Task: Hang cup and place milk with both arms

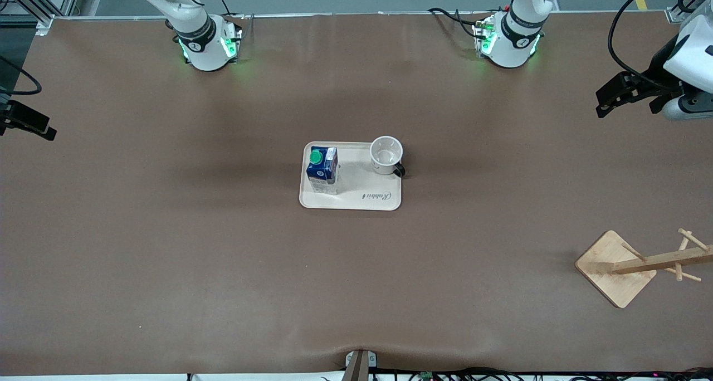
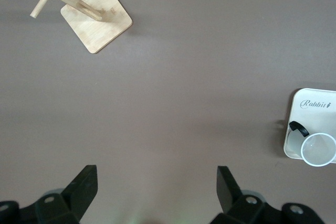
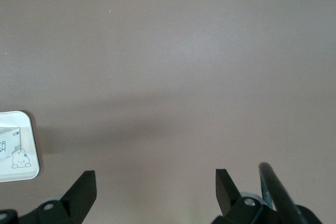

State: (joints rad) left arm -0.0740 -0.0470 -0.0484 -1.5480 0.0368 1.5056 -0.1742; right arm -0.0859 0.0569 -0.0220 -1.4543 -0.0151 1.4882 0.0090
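My cup point(image 1: 386, 154) and milk point(image 1: 322, 169) stand on the tray point(image 1: 356, 201) mid-table; cup toward my left arm's end, milk toward my right's; left gripper point(image 2: 155, 184) and right gripper point(image 3: 155, 184) hover over bare table, fingers apart, holding nothing.

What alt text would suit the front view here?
A cream tray mid-table holds an upright milk carton and a white cup. A wooden rack stands toward the left arm's end. Both open grippers, left and right, hang at the table's ends.

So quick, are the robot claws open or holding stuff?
Left claw: open, holding nothing, over bare table.
Right claw: open, holding nothing, over bare table.
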